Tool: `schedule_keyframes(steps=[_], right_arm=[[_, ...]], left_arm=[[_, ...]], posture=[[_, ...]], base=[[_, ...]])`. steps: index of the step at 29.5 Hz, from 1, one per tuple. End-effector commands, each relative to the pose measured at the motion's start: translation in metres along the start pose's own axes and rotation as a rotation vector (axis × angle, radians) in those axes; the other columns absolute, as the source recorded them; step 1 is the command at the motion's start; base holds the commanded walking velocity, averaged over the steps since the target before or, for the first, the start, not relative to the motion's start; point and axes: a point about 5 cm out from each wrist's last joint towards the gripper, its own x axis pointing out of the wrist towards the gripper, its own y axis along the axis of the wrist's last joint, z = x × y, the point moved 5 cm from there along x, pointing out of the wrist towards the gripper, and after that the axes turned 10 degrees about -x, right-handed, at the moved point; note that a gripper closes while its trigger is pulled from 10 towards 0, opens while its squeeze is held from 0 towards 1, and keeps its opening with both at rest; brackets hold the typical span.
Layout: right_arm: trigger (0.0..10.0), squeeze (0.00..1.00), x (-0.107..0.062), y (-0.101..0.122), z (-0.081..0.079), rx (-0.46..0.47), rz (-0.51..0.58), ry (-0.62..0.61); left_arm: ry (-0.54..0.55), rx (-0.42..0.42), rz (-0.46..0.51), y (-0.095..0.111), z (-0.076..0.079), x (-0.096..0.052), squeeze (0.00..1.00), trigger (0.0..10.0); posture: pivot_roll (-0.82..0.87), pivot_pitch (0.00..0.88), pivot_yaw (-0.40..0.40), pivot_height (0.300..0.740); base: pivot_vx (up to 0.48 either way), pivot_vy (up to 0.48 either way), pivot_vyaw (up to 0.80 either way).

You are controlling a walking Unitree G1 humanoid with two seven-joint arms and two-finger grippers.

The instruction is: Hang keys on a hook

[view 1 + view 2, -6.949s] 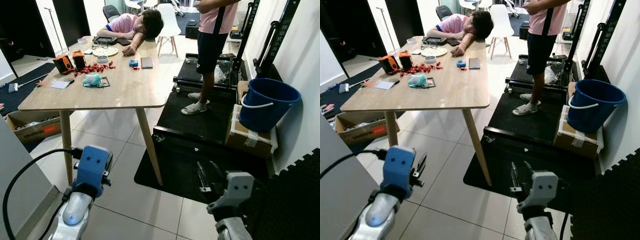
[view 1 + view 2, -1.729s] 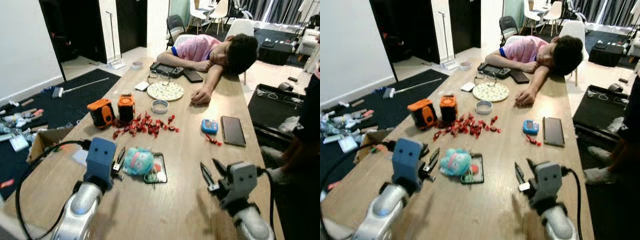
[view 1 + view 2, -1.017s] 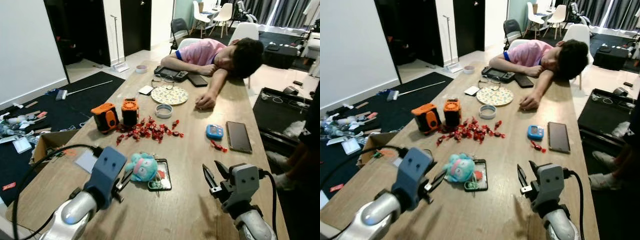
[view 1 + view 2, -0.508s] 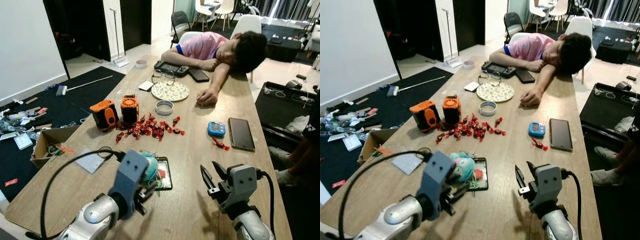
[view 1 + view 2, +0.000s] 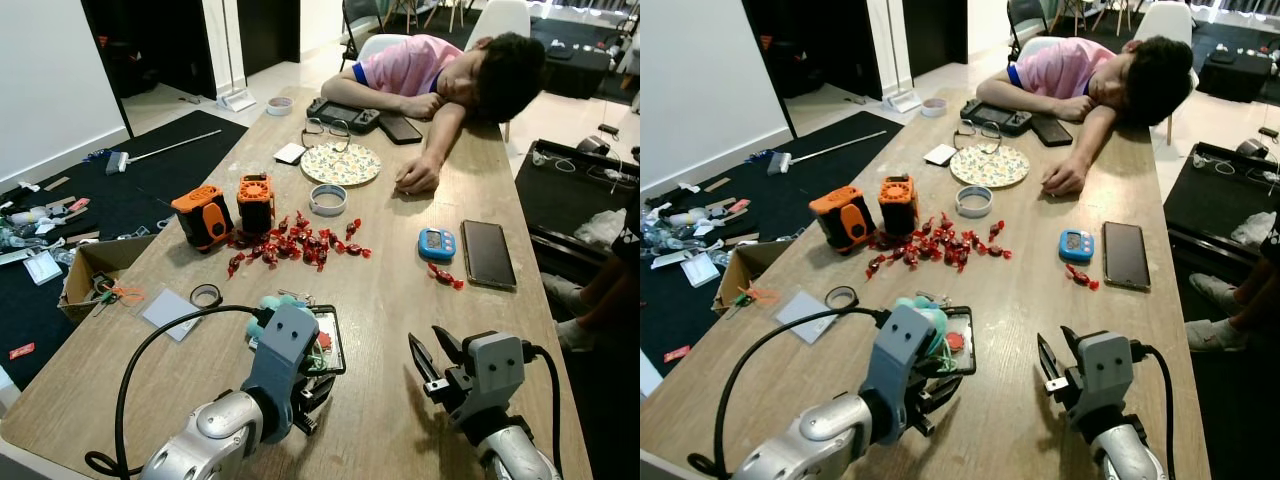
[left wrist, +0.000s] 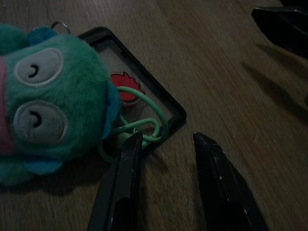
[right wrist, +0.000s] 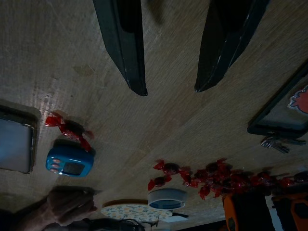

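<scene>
Wooden table (image 5: 400, 300), cluttered; a person (image 5: 440, 75) slumps at its far end. Your keys (image 6: 53, 110): teal plush charm, green loop, lying on a separate black-framed item near the front edge. Left gripper (image 6: 166, 139): fingers parted, empty, one tip at the loop, closer than half a second ago. Right gripper (image 5: 1055, 362): open, empty, above the wood.
</scene>
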Motion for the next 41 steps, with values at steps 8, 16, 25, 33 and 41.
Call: schedule_keyframes(steps=[8, 16, 25, 33, 41], right_arm=[[10.0, 0.0, -0.002, -0.002, -0.004, 0.011, -0.017, 0.013], [10.0, 0.0, 0.001, -0.002, -0.003, 0.007, -0.017, 0.016], [10.0, 0.0, 0.009, -0.001, -0.002, 0.006, -0.003, 0.01], [10.0, 0.0, 0.023, 0.004, -0.004, 0.008, 0.03, 0.007], [10.0, 0.0, 0.026, 0.003, -0.003, 0.007, 0.033, 0.0]], left_arm=[[-0.009, -0.063, 0.0, 0.004, 0.004, 0.003, 0.0, 3.8], [-0.001, -0.07, 0.003, 0.006, 0.001, 0.003, 0.0, 0.0], [0.053, 0.104, 0.229, 0.051, -0.014, -0.013, 0.0, 10.0], [0.052, 0.365, 0.497, 0.123, -0.006, -0.036, 0.0, 10.0], [0.013, 0.41, 0.463, 0.112, -0.004, -0.037, 0.0, 10.0]], posture=[[0.03, 0.204, 0.028, 0.74], [0.04, 0.189, 0.024, 0.74], [0.05, 0.152, 0.019, 0.74], [0.06, 0.115, 0.018, 0.74], [0.06, 0.104, 0.017, 0.74]], base=[[0.0, 0.0, 0.0], [0.0, 0.0, 0.0], [0.0, 0.0, 0.0], [0.0, 0.0, 0.0], [0.0, 0.0, 0.0]])
